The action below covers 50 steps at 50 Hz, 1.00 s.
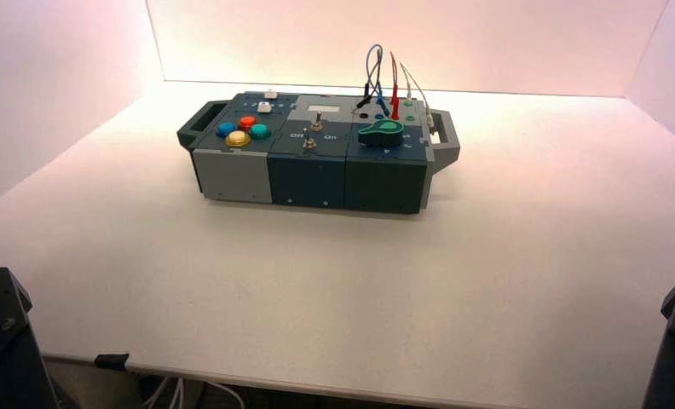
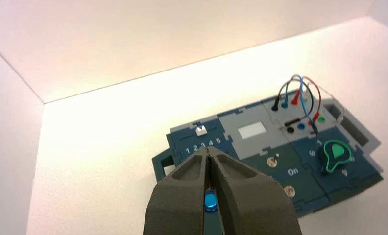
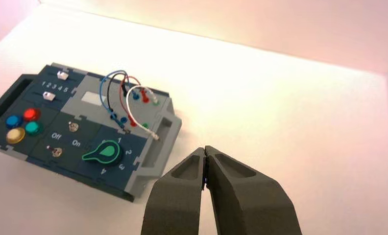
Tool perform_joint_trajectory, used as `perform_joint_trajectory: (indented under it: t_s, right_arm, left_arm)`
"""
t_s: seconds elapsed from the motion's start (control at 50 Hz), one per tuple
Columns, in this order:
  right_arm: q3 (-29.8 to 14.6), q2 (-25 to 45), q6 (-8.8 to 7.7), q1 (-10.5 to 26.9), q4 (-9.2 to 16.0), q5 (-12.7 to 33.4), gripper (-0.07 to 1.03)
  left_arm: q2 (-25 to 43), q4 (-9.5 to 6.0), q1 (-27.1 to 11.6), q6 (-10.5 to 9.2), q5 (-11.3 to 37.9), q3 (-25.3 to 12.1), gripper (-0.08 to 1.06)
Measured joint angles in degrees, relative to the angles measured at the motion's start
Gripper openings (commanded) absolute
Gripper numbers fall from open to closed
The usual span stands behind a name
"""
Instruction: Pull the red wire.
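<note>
The red wire (image 1: 393, 81) arches above the socket panel at the box's (image 1: 317, 175) back right, its red plug (image 1: 395, 109) standing in a socket. It also shows in the left wrist view (image 2: 317, 90) and the right wrist view (image 3: 121, 100), among blue, black and white wires. My left gripper (image 2: 207, 151) is shut and empty, hanging well short of the box over its button end. My right gripper (image 3: 205, 149) is shut and empty, off the box's handle end above the bare table. Both are far from the wire.
The box bears a green knob (image 1: 382, 132), two toggle switches (image 1: 314, 123), coloured buttons (image 1: 242, 129) and white sliders (image 1: 266, 106). The blue looped wire (image 1: 372, 72) and the white wire (image 1: 415, 85) stand beside the red one. White walls enclose the table.
</note>
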Motion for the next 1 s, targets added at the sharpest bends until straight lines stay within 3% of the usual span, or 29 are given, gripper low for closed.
perform_joint_trajectory:
  t_s: [0.08, 0.32, 0.48, 0.58, 0.78, 1.0]
  right_arm:
    - [-0.7, 2.2, 0.00, 0.1, 0.4, 0.0, -0.02]
    - [-3.8, 7.3, -0.18, 0.1, 1.4, 0.9, -0.02]
    - [-7.0, 11.3, -2.81, 1.7, 1.4, 3.4, -0.02]
    - [-8.8, 13.3, -4.13, 3.9, 1.4, 4.4, -0.02]
    - [-11.3, 17.4, -4.92, 7.9, 1.4, 5.4, -0.02]
    - [-14.0, 22.9, -6.06, 9.7, 1.5, 7.3, -0.02]
  left_arm:
    - [1.1, 0.00, -1.0, 2.72, 1.1, -0.3, -0.03]
    - [3.7, 0.00, -2.8, 5.89, 4.7, -1.5, -0.03]
    - [5.6, -0.09, -4.1, 8.00, 8.9, -3.3, -0.03]
    - [5.8, 0.00, -4.6, 8.17, 9.3, -3.5, -0.03]
    - [5.8, -0.09, -4.7, 8.17, 9.6, -3.5, -0.03]
    - [5.6, 0.00, -4.9, 8.70, 9.9, -3.5, -0.03]
